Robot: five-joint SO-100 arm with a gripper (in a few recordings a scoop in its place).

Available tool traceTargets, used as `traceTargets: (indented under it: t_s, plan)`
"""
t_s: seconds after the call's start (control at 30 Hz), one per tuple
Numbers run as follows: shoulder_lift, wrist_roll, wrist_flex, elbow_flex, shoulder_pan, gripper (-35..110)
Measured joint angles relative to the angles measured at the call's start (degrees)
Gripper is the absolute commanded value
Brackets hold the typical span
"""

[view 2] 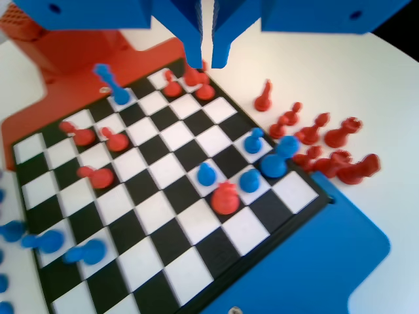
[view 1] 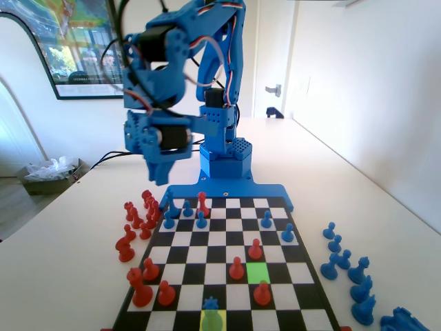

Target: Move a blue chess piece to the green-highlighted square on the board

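The blue arm stands folded above the far end of the board [view 1: 303, 286] in the fixed view, its gripper [view 1: 164, 174] hanging in the air over the far-left corner, well above the pieces. From the wrist view the two fingers [view 2: 190, 39] hang side by side with only a narrow slit between them, clenched on nothing. The blue chess piece [view 1: 211, 304], spiky-topped, stands at the near edge of the board in the fixed view, on the yellow-highlighted square [view 1: 212, 321]; in the wrist view it appears at the far end of the board [view 2: 108, 82]. The green-highlighted square [view 1: 258, 272] lies near it, diagonally up and to the right in the fixed view, bare, with red pieces [view 1: 255, 249] on squares around it. Round-headed blue pawns [view 1: 200, 220] cluster in the board's far rows. More red pieces [view 1: 136, 221] crowd the table [view 1: 76, 234] beyond the board's left edge, and other blue pieces [view 1: 344, 262] stand on the table to its right.
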Motion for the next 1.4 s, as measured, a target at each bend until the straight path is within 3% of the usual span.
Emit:
traceTargets:
  t_s: [0.4,0.87,1.4]
  plan:
    - [-2.6,4.1,-3.6,-4.3,-11.0,4]
    - [-26.4,-1.1,13.7,-30.7,-14.9,4]
    - [-40.1,-6.2,17.5,-49.0,-14.9,4]
